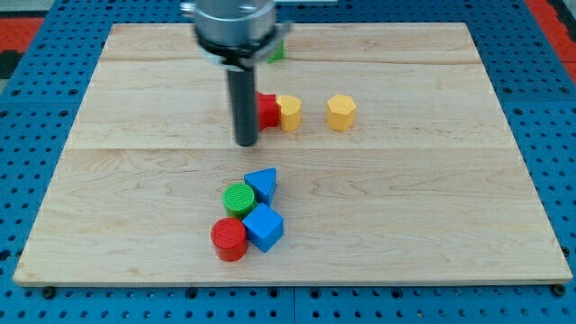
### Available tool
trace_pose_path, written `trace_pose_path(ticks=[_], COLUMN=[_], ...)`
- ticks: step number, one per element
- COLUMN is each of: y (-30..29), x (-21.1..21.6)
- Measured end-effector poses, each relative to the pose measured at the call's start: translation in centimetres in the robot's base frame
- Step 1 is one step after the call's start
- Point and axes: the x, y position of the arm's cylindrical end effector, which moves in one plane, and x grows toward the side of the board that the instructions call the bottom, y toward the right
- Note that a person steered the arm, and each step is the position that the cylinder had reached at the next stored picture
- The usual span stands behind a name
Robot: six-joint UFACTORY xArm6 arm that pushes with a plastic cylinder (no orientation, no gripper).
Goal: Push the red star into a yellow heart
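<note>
The red star (267, 110) lies at the upper middle of the wooden board, partly hidden by my rod. It touches the yellow heart (289, 112) on its right. My tip (247, 142) rests on the board just to the left of and below the red star, close against it.
A yellow hexagon (341, 112) sits right of the heart. A green block (276, 51) peeks out behind the arm near the view's top. Lower middle holds a cluster: blue triangle (262, 184), green cylinder (239, 198), blue cube (264, 227), red cylinder (229, 239).
</note>
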Motion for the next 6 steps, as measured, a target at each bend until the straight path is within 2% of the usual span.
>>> trace_pose_path(ticks=[1, 2, 4, 5, 6], y=[-5.0, -1.2, 7.6, 10.1, 4.0], x=[-1.4, -4.5, -4.0, -4.0, -3.7])
